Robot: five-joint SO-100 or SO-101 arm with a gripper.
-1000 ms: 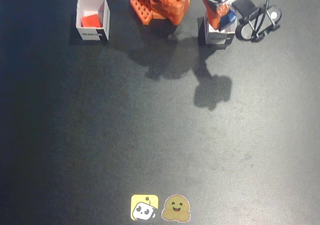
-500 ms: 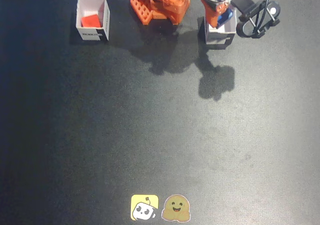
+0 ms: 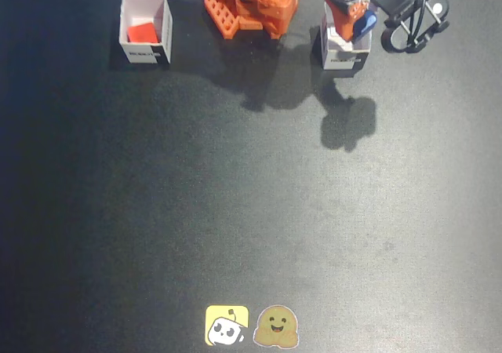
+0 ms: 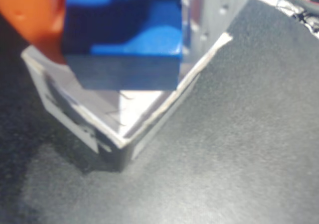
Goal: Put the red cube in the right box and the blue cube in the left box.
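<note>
Gripper (image 3: pixel 359 25) jaws clamp the blue cube (image 4: pixel 124 35) above a white box (image 4: pixel 149 112) (red cube (image 3: pixel 143 33) sits inside the other box (image 3: pixel 146 27)).

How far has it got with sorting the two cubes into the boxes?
One is done: the red cube lies inside the box on the left of the fixed view. The gripper holds the blue cube just above the other box. What is left is letting go so it drops in.
</note>
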